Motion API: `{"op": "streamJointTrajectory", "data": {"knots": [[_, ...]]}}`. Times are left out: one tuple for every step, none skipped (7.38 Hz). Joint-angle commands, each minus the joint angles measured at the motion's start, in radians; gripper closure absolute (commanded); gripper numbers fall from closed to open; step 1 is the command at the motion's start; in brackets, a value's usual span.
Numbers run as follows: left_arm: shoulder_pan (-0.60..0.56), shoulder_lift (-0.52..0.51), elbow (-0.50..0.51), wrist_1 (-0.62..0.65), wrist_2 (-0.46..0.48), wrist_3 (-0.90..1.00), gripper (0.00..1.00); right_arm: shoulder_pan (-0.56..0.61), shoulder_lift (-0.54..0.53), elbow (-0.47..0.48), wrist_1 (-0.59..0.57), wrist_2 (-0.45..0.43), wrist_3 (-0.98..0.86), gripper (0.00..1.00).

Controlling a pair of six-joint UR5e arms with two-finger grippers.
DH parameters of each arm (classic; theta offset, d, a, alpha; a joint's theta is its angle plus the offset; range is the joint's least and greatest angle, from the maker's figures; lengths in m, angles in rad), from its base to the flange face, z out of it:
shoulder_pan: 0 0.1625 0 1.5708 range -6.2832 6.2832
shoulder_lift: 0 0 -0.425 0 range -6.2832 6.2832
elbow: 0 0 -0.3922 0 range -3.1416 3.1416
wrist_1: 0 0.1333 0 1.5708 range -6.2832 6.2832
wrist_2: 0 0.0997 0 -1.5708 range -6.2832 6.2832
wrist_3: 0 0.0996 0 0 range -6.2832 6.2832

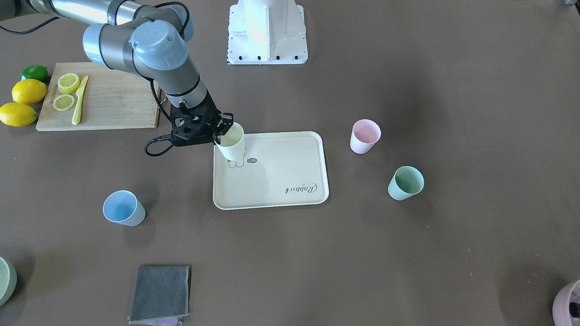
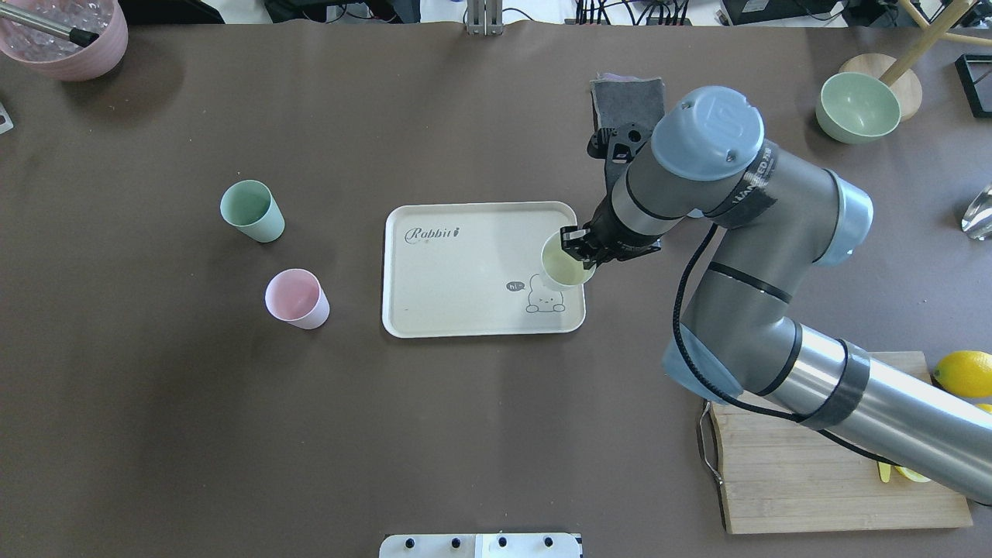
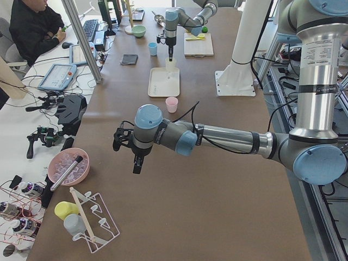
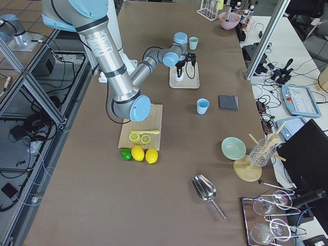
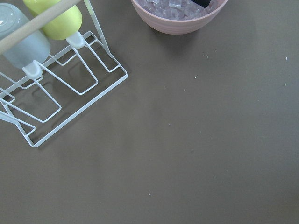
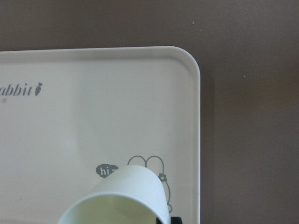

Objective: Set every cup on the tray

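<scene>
My right gripper [image 1: 223,132] is shut on the rim of the pale yellow cup [image 1: 232,144] and holds it over the cream tray [image 1: 281,181] by the bear drawing; I cannot tell if it touches. The cup also shows in the overhead view [image 2: 564,265] and the right wrist view [image 6: 126,196]. The pink cup [image 1: 364,136] and the mint green cup [image 1: 405,182] stand on the table beside the tray, the light blue cup [image 1: 123,208] on its other side. My left gripper [image 3: 136,166] hangs over bare table, far from the tray; I cannot tell if it is open.
A wooden cutting board [image 1: 113,99] with lemon slices and a knife lies by the right arm, lemons beside it. A grey cloth [image 1: 161,294], a pale green bowl [image 2: 858,107], a mauve pot [image 2: 66,35] and a wire rack [image 5: 70,79] sit toward the table's edges.
</scene>
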Motion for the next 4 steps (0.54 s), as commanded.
{"op": "streamJointTrajectory", "data": {"knots": [[0.062,-0.044,-0.017,0.0,-0.057,-0.141,0.02,-0.02,0.01,-0.026,0.003,-0.006,0.011,1.0],[0.13,-0.05,-0.061,0.001,-0.051,-0.236,0.02,-0.022,0.01,-0.04,0.006,-0.006,0.011,1.0],[0.198,-0.06,-0.104,0.001,-0.045,-0.34,0.02,-0.023,0.009,-0.043,0.029,-0.008,0.011,1.0],[0.253,-0.07,-0.148,0.001,-0.043,-0.446,0.02,-0.025,0.01,-0.049,0.032,-0.006,0.011,1.0]]}}
